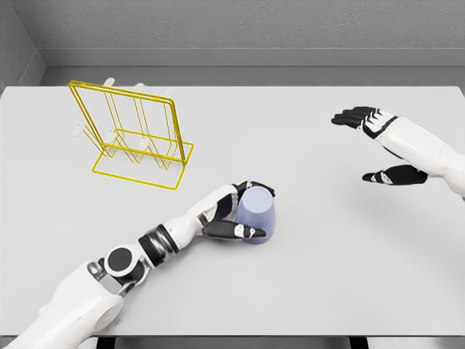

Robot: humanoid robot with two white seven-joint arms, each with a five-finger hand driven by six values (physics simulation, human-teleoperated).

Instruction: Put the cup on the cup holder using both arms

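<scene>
At the upper left of the frame the yellow wire cup holder (138, 142) stands on the counter (305, 276), well apart from the cup. The step in hand looks like securing the grasp, so the grip should firm up evenly before any lift toward the holder, keeping the cup from tipping. Just below centre, the left robot hand (231, 214) curls around the lavender cup (256, 214), fingers wrapping its side; whether the cup is off the counter is hard to tell. At right, the right robot hand (379, 145) hovers spread, holding nothing.
</scene>
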